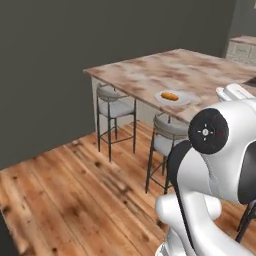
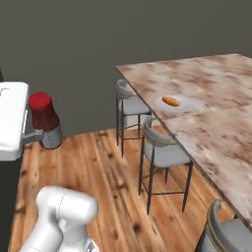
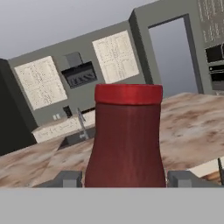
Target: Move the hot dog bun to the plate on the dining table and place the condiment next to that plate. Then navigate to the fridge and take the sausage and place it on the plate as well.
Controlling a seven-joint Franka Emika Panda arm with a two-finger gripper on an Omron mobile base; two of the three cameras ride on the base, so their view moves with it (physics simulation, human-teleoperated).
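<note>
Gripper [image 2: 43, 135] clamped on condiment [image 2: 45, 119], hot dog bun [image 2: 171, 101] on plate [image 2: 184, 106] at dining table [image 2: 216, 83] edge, stools [image 2: 162, 150] beside.

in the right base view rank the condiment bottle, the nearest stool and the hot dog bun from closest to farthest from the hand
1. Condiment bottle: clamped in the hand, far left.
2. Nearest stool: middle, tucked at the dining table edge.
3. Hot dog bun: on the plate, right of centre.

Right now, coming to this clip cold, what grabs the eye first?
The dark red condiment bottle held upright in the gripper, carried above the wood floor short of the dining table. Next, the hot dog bun already lying on the white plate near the table's edge, above the grey stools.
</note>
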